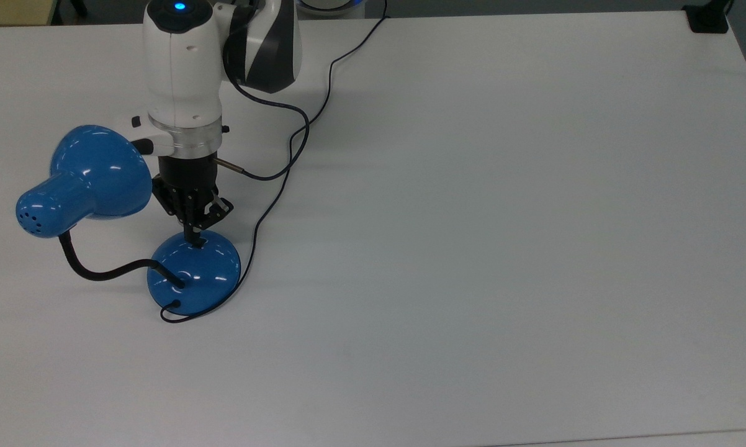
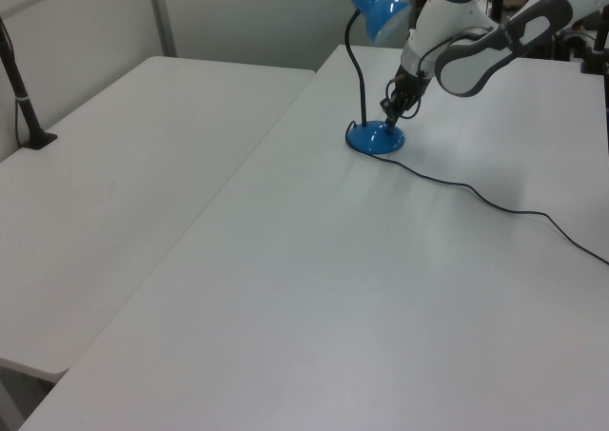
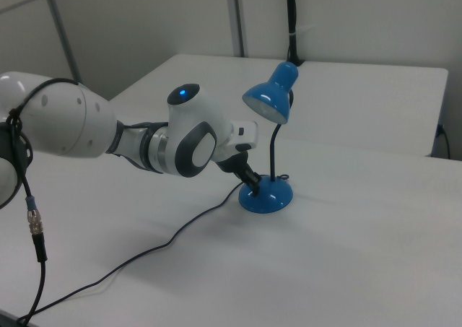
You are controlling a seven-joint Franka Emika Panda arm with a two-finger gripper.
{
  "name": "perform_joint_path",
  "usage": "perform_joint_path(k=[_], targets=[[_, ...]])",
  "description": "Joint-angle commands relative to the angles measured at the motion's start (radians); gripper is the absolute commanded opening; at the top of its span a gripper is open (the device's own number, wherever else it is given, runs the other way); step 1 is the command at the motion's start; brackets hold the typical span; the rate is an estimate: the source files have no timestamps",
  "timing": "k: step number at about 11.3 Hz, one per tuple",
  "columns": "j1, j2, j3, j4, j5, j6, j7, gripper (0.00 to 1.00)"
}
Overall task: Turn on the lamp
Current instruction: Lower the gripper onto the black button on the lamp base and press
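Note:
The lamp stands at the top view's left, with a glossy blue shade (image 1: 87, 174), a black gooseneck (image 1: 100, 274) and a round blue base (image 1: 194, 273). My gripper (image 1: 193, 238) points down with its fingers pressed together and nothing between them. Its tip rests on the far top of the base, where it covers the switch. In the left view the gripper (image 2: 389, 119) meets the base (image 2: 375, 140) under the raised shade (image 2: 377, 7). In the right view the gripper (image 3: 252, 181) touches the near left side of the base (image 3: 267, 196).
The lamp's thin black cord (image 1: 272, 198) runs from the base past my arm to the table's far edge. A black clamp (image 1: 708, 18) sits at the top view's far right corner. The white table (image 1: 503, 248) stretches wide to the top view's right. A second table (image 2: 114, 165) adjoins it.

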Motion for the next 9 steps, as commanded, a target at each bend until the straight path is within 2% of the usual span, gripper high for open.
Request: perform_joint_path(k=[1,7,9], targets=[[0.001,0.016,-0.001,-0.01,-0.038,0.048,0.024,0.0],[-0.009,0.062,0.0,0.013,-0.041,0.091,0.018,0.0],[-0.027,0.069,0.005,0.012,-0.062,0.099,-0.015,0.0]])
